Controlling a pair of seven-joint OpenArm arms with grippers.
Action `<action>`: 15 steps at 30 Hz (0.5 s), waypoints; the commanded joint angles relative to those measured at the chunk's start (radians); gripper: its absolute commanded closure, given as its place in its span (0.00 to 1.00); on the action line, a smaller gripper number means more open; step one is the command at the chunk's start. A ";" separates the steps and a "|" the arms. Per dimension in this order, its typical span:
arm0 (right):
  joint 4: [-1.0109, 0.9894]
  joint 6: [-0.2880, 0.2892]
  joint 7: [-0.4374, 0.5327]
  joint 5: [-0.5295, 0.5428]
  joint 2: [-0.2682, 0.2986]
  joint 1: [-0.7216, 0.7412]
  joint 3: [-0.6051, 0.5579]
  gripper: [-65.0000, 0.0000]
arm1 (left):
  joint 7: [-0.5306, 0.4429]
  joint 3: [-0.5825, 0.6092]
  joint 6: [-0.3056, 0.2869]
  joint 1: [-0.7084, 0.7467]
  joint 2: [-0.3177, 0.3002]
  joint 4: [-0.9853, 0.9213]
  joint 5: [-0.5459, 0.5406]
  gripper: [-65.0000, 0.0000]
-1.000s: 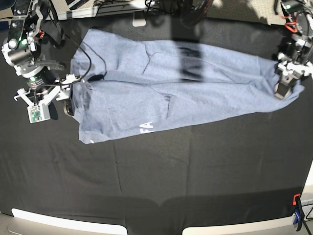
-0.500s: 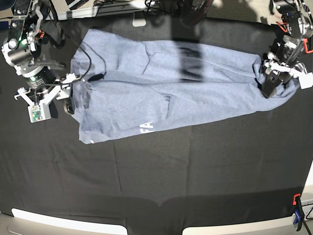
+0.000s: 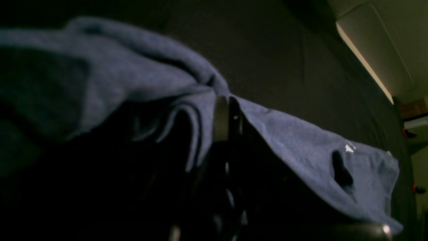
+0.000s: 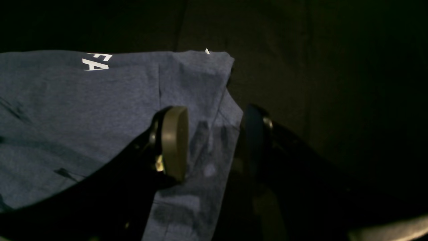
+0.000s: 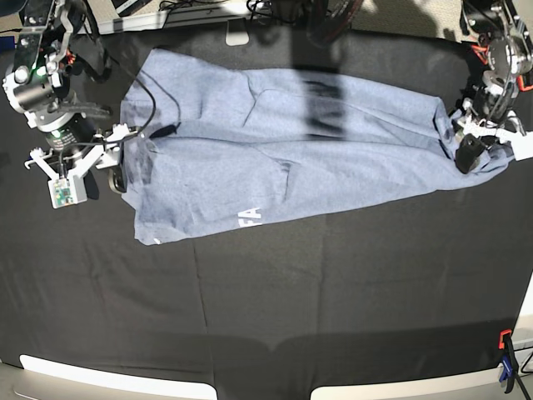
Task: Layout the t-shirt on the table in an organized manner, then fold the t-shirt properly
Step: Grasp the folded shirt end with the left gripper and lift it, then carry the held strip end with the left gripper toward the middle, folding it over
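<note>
The blue-grey t-shirt (image 5: 275, 142) lies spread lengthwise over the far half of the black table (image 5: 291, 292), with wrinkles and a strip of white lettering (image 5: 250, 218) near its front hem. At the shirt's right end my left gripper (image 5: 466, 152) is shut on a bunched fold of the cloth. The left wrist view shows the closed fingers (image 3: 220, 117) pinching the t-shirt (image 3: 294, 134). At the shirt's left end my right gripper (image 5: 122, 160) stands open. In the right wrist view the t-shirt (image 4: 83, 100) has its side edge between the spread fingers of the right gripper (image 4: 214, 137).
An orange and blue clamp (image 5: 505, 362) sits at the table's near right corner, and a white rim (image 5: 117, 379) runs along the front edge. Cables and a white block (image 5: 237, 37) lie beyond the far edge. A dark shadow band crosses the shirt's middle.
My left gripper moved down a little and turned slightly at the shirt's right end, staying shut on the cloth there. The right arm has not moved.
</note>
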 commanded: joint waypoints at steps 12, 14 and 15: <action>0.019 0.011 0.024 0.004 0.012 0.005 0.006 0.58 | 0.114 -0.003 -0.130 0.033 -0.013 0.055 -0.261 1.00; 0.019 0.011 0.025 0.005 0.012 0.005 0.006 0.58 | 0.136 -0.003 -0.130 0.058 -0.006 0.106 -0.300 1.00; 0.019 0.011 0.025 0.008 0.012 0.005 0.006 0.58 | 0.135 -0.003 -0.130 0.070 0.001 0.134 -0.306 1.00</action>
